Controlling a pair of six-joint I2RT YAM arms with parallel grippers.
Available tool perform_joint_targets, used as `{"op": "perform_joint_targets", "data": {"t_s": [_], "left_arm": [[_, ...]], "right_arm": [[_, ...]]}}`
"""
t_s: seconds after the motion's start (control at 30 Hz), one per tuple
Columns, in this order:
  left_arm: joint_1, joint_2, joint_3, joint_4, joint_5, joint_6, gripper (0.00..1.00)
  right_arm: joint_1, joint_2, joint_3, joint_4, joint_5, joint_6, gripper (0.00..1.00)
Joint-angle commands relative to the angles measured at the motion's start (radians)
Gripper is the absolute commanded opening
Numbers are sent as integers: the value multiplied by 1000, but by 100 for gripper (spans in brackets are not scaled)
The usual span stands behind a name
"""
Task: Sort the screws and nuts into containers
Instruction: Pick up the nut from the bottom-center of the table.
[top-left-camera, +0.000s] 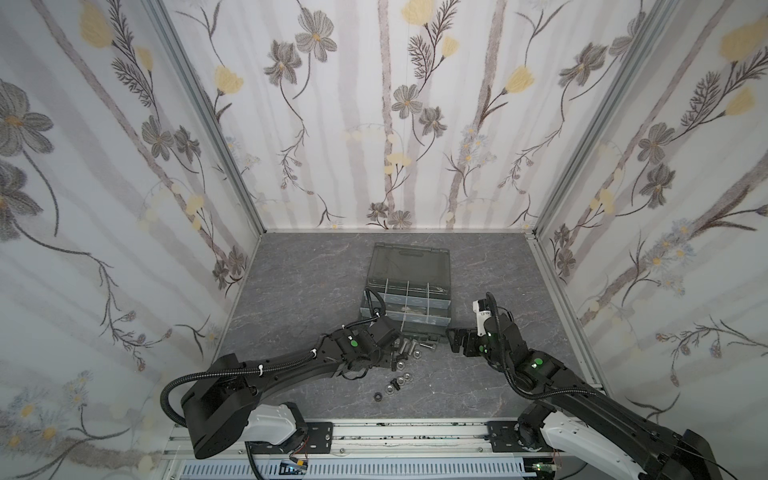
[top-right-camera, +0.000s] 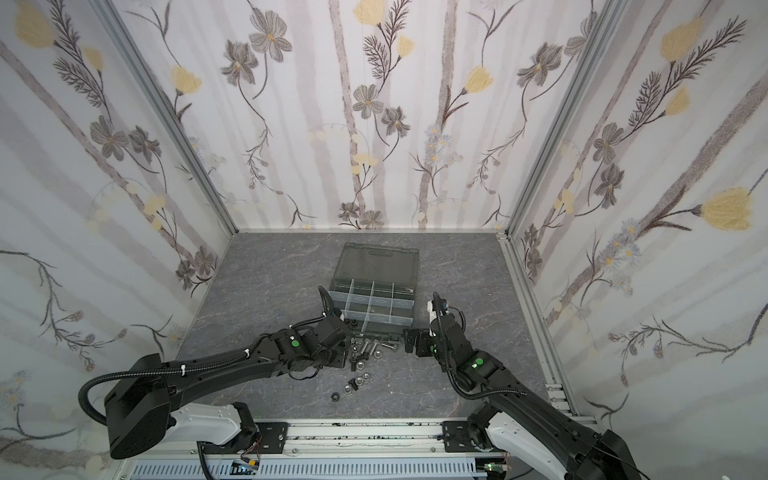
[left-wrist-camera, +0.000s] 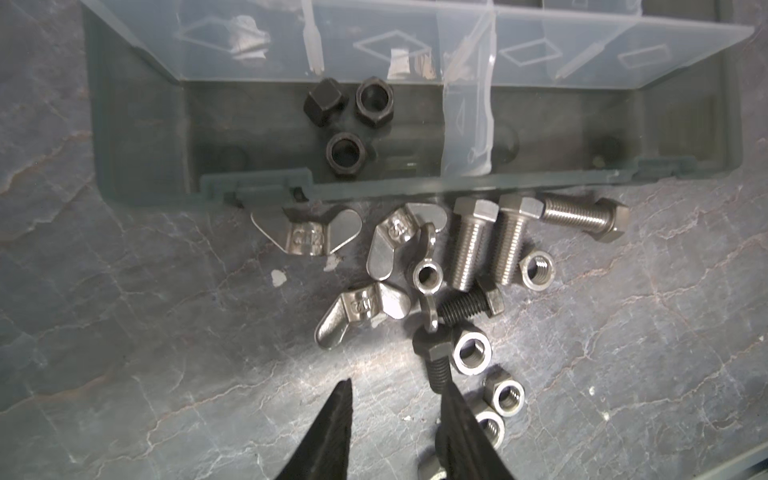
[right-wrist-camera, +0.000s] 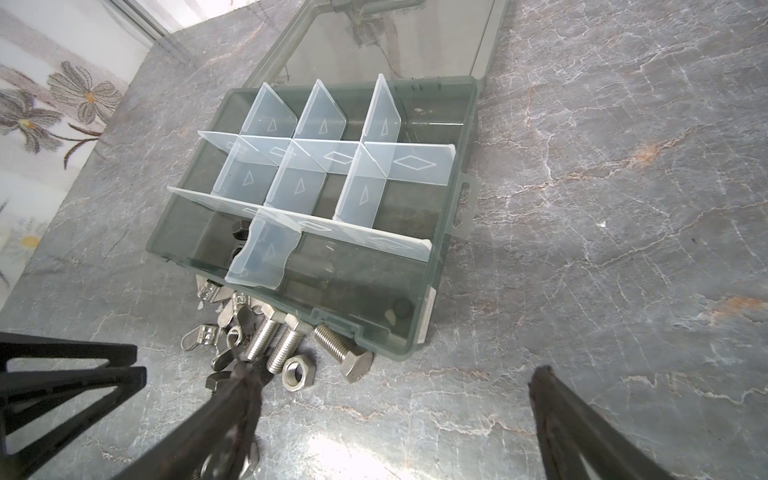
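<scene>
Left wrist view shows the left hand (left-wrist-camera: 395, 419) part-open, empty, a black screw (left-wrist-camera: 434, 359) beside one fingertip (left-wrist-camera: 455, 411).

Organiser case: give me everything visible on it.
The organiser case is dark grey, see-through plastic, sitting flat on the table mid-workspace. Its smoky lid is hinged open, laid back behind it. Pale translucent dividers stand upright, splitting it into compartments. Three black nuts sit in a front compartment. Silver screws lie against its front wall outside.
</scene>
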Motion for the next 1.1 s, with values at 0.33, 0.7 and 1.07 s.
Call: {"op": "perform_joint_targets", "data": {"t_s": [0.33,0.7,1.07], "left_arm": [[-128,-40,-114,-3,61,-167,39],[-178,-40,-157,-5,65,-225,39],[-197,-56,-197,-7,76,-256,40]], "right_arm": [[1,-2,-6,32,-2,-8,100],[1,-15,-7,23,-2,-13,100],[1,-18,-12,18,-5,-13,100]]}}
